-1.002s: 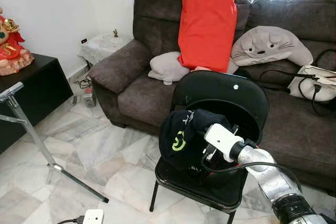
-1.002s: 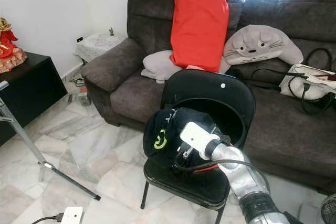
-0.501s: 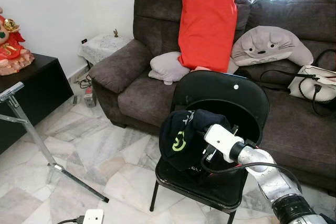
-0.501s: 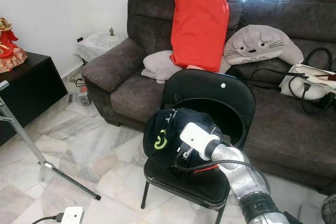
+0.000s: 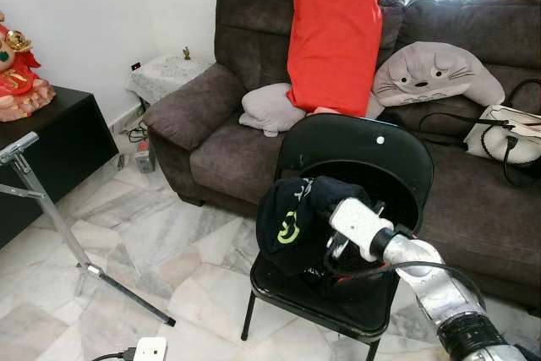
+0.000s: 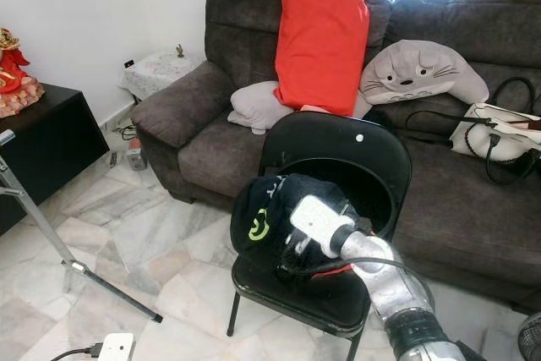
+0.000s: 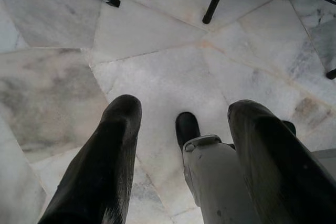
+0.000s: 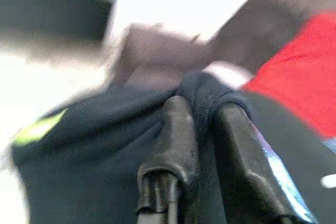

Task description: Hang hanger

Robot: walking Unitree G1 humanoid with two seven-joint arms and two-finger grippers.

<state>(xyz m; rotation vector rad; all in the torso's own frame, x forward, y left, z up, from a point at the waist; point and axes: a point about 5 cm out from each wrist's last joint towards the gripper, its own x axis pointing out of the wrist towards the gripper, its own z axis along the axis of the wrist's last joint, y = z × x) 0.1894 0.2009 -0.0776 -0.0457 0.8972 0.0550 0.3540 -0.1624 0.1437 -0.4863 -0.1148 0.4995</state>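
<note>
The right hand (image 8: 202, 119) is clenched on a fold of a black garment (image 5: 296, 221) with a lime-green logo, holding it bunched just above the seat of a black chair (image 5: 372, 158). In the right wrist view the two black fingers (image 8: 176, 129) pinch the dark cloth between them, though that view is blurred. A thin red line shows at the garment's lower edge by the seat; I cannot tell whether it is a hanger. The silver right arm (image 5: 431, 281) reaches in from the near right.

The left hand (image 7: 181, 124) hangs idle over the marble floor (image 7: 157, 72), its fingers spread apart and released, holding nothing.

The chair stands on the floor just in front of a dark brown sofa (image 5: 194, 116). On the sofa lie a red cushion (image 5: 334, 35) leaning on the backrest, a small grey pillow (image 5: 269, 109) at its foot, a grey plush cushion with a face (image 5: 435, 73) to the right, and a white bag (image 5: 507, 133) with black straps at the far right. A metal stand (image 5: 51, 217) slants across the floor at the left, beside a black cabinet (image 5: 51, 150) that carries a red figurine (image 5: 17, 73). The white top of the left hand shows at the near edge.
</note>
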